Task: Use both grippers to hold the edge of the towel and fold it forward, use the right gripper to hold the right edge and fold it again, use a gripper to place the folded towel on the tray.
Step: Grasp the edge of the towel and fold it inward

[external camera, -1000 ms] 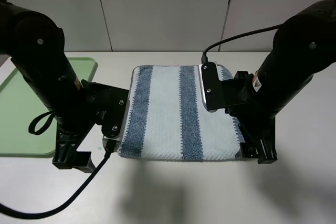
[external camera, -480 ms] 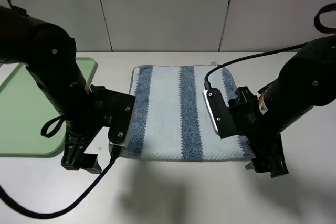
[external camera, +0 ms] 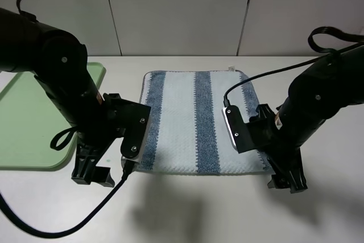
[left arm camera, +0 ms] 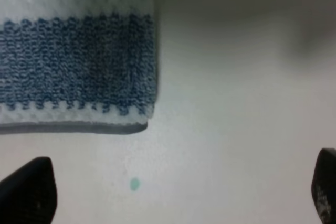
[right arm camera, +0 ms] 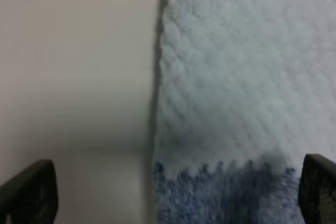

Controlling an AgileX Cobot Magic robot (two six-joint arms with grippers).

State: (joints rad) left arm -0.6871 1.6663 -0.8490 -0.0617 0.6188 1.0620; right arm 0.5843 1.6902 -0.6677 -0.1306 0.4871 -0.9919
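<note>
Layout as I see it from the high camera. The towel (external camera: 196, 120) lies flat at the middle of the table (external camera: 187, 214), its far edge near the table's far edge, with the wall (external camera: 182, 9) behind. The tray (external camera: 23, 123) sits on the table at the left, well apart from the towel. My left gripper (external camera: 91, 173) stands between tray and towel, just beside the towel's near left corner, over bare table. My right gripper (external camera: 287, 181) stands at the towel's near right corner, its arm above the towel's right part. In my left wrist view, 1 small mark (left arm camera: 134, 184) lies on the table near the towel's corner. In my right wrist view, the towel's near edge runs between the 2 fingertips (right arm camera: 29, 192).
</note>
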